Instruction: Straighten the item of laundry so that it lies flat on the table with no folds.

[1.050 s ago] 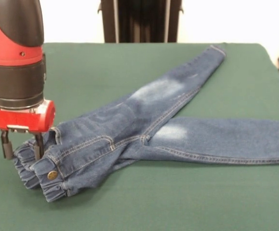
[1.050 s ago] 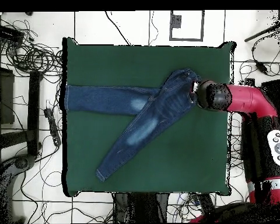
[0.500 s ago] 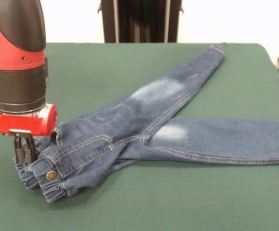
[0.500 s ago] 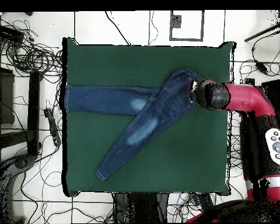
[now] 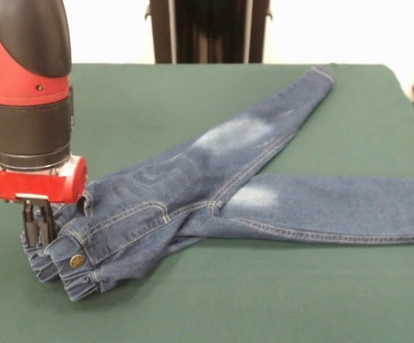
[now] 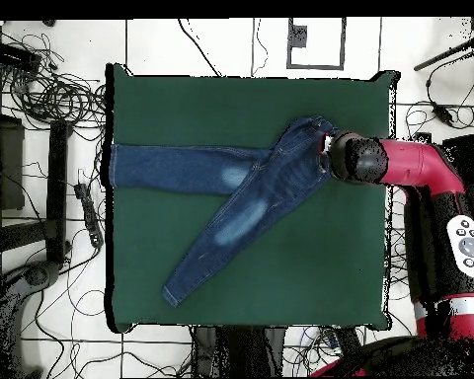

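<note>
The item of laundry [image 5: 214,189] is a small pair of blue jeans with whitish thigh patches. It lies on the green table [image 5: 264,300] with its two legs spread apart, one running to the far right corner, the other off to the right. The gathered waistband with a brass button sits at the front view's left. My gripper [image 5: 38,227] stands at that waistband's left end, shut on the bunched denim. In the overhead view the jeans [image 6: 231,192] spread leftward from my gripper [image 6: 332,148], whose tips are hidden under the red arm.
The table's edge [image 6: 387,197] lies just beyond the waistband in the overhead view. Cables and black stands crowd the floor [image 6: 43,118] around the table. A dark pedestal [image 5: 207,32] stands behind the far edge.
One second ago the fingers stood apart over the waistband's end. They have since closed on the denim. The waistband has bunched slightly, and the arm has barely shifted.
</note>
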Tool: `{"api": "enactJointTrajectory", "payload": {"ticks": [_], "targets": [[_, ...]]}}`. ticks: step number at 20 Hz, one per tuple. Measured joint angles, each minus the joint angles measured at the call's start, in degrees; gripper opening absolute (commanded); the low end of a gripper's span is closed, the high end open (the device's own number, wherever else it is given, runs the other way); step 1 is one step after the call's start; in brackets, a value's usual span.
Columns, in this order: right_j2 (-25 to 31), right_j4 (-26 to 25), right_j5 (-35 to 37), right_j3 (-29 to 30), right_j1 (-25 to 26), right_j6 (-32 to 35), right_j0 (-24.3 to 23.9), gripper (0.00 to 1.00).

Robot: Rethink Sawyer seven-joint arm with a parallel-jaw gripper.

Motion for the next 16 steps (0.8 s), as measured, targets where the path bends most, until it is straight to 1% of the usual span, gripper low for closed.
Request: {"api": "enactJointTrajectory", "payload": {"ticks": [3, 7, 11, 12, 16], "targets": [[0.0, 0.8, 0.0, 0.4, -0.2, 0.0, -0.3, 0.0], [0.0, 3.2, 0.1, 2.1, -1.5, 0.0, -1.1, 0.0], [0.0, 5.6, 0.9, 4.8, -3.9, 0.0, -2.3, 0.0], [0.0, 6.7, 1.4, 6.2, -5.3, 0.0, -2.8, 0.0], [0.0, 7.6, 1.9, 8.0, -7.2, 0.0, -3.3, 0.0]]}}
